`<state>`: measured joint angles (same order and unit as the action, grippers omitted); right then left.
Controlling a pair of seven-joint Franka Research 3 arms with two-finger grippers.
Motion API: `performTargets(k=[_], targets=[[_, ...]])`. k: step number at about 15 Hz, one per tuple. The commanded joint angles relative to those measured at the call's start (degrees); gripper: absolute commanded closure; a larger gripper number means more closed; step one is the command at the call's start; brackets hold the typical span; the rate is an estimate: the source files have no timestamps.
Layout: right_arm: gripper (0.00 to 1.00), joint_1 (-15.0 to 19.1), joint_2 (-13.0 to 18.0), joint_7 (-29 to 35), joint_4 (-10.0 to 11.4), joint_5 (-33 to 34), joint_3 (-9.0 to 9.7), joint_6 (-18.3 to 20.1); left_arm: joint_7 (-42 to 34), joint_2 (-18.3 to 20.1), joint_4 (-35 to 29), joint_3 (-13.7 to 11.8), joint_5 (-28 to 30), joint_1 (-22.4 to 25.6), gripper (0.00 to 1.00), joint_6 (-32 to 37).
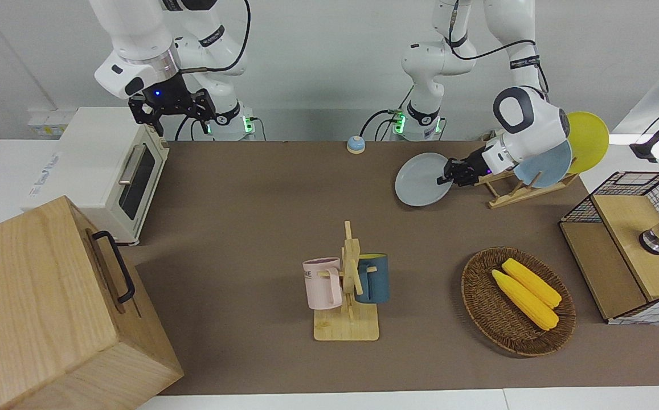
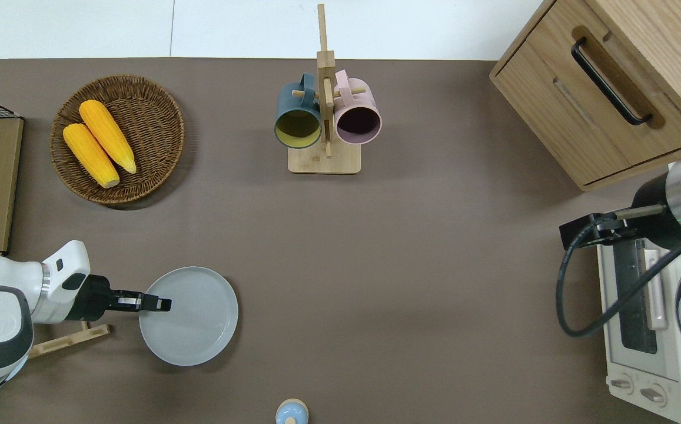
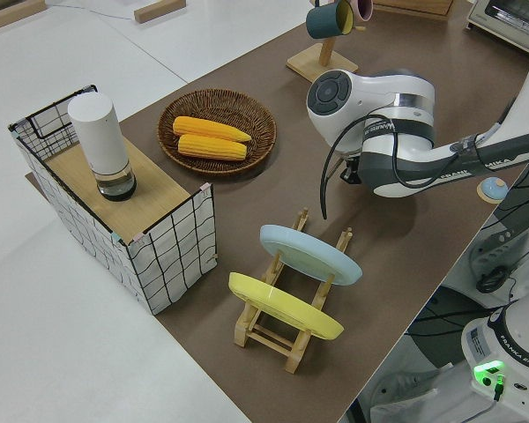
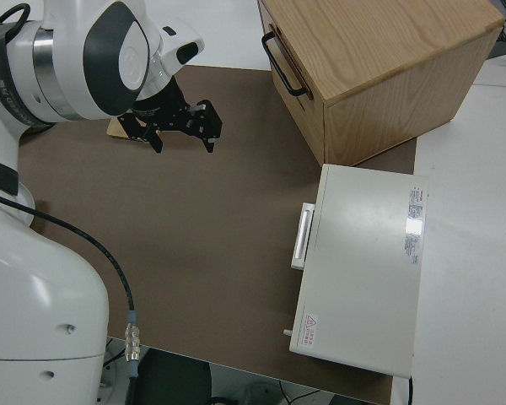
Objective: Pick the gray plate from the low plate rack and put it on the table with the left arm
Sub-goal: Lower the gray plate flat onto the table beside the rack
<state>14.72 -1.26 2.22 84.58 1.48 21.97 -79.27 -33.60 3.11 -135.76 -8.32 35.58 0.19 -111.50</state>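
- Facing me, a plain white wall (image 1: 318,51) rises at my back.
- My counter's (image 2: 411,282) brown mat meets white edging.
- Pale floor (image 3: 62,352) lies alongside.
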Motion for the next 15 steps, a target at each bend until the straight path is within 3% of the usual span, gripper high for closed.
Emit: performTargets(k=[1,2,6,15], targets=[[0.017,1.45,0.12,0.68,-0.47,0.37,1.15,0.7,-2.08,-0.47,-0.74,-0.74,1.77,-1.07,0.89,-1.53],[0.017,1.45,0.12,0.68,-0.38,0.37,1.24,0.7,-2.17,-0.56,-0.73,-0.74,1.77,-1.16,0.78,-1.53],[0.017,1.45,0.12,0.68,-0.47,0.37,1.24,0.7,-2.08,-0.82,-0.21,-0.91,0.81,-1.16,0.04,-1.7],[0.017,1.45,0.2,0.68,-0.47,0.37,1.15,0.7,-0.68,-0.39,2.34,-1.88,-4.81,-0.46,0.01,-1.7]])
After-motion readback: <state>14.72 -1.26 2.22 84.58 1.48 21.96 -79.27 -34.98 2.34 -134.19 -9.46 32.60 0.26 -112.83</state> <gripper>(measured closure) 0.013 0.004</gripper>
